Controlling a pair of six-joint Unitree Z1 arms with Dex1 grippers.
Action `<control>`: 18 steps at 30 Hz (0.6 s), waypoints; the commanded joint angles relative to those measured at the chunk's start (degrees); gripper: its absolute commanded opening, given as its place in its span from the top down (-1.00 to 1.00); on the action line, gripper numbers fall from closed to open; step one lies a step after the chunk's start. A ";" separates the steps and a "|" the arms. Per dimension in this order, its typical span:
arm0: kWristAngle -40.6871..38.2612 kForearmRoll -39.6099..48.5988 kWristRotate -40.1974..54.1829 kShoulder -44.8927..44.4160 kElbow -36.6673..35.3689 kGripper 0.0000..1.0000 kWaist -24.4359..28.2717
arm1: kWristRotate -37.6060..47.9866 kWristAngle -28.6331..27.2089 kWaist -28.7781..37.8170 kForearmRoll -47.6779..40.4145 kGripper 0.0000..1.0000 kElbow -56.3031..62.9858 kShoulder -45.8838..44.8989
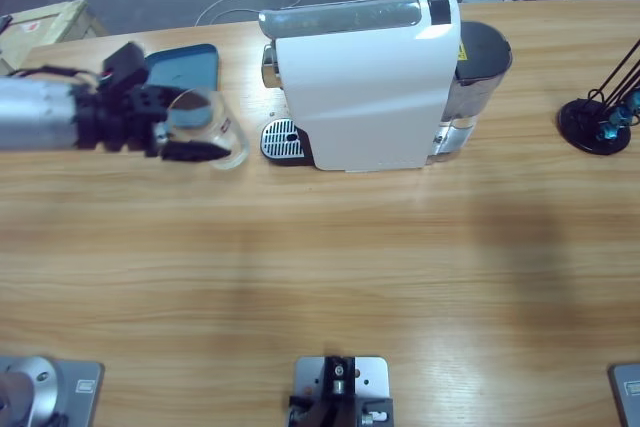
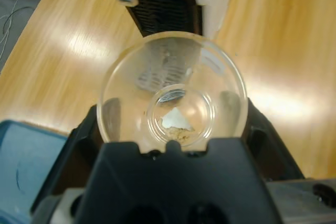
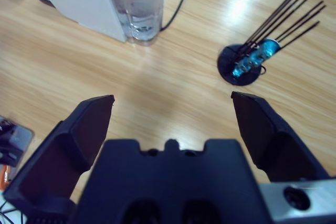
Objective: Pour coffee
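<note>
A: Where the left arm comes in from the left edge of the high view, what is at its jaws?

B: The left gripper is clamped on a clear glass cup, one black jaw on each side of it. In the left wrist view the cup stands upright between the jaws, its open mouth facing the camera.

A: Any coffee in it?

B: Barely. Only a thin brownish trace sits at the low edge of the cup's base. No layer of dark liquid shows.

A: And where is the cup on the table?

B: Near the back left, just left of the white coffee machine. The machine's round perforated drip tray is just beside the cup, and they are apart. A blue tray lies behind the gripper; its corner shows at the lower left of the left wrist view.

A: What about the other arm?

B: The right gripper has its jaws spread wide with nothing between them, hanging above bare wooden table. I can't find that arm in the high view.

A: What does its camera see?

B: The machine's clear water tank at the top, and a black round stand with thin dark rods to the right, a blue piece at its base. In the high view that stand sits at the far right, well apart from the machine.
</note>
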 commanded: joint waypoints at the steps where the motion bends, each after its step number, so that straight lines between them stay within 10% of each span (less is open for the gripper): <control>1: -2.88 -0.54 4.28 15.56 -8.79 1.00 0.44 | -0.76 -0.60 0.68 3.63 -1.00 -1.47 -0.97; 18: -0.56 -0.61 3.21 22.90 -14.59 1.00 -4.73 | -0.76 -0.43 0.68 2.61 -1.00 -0.96 1.46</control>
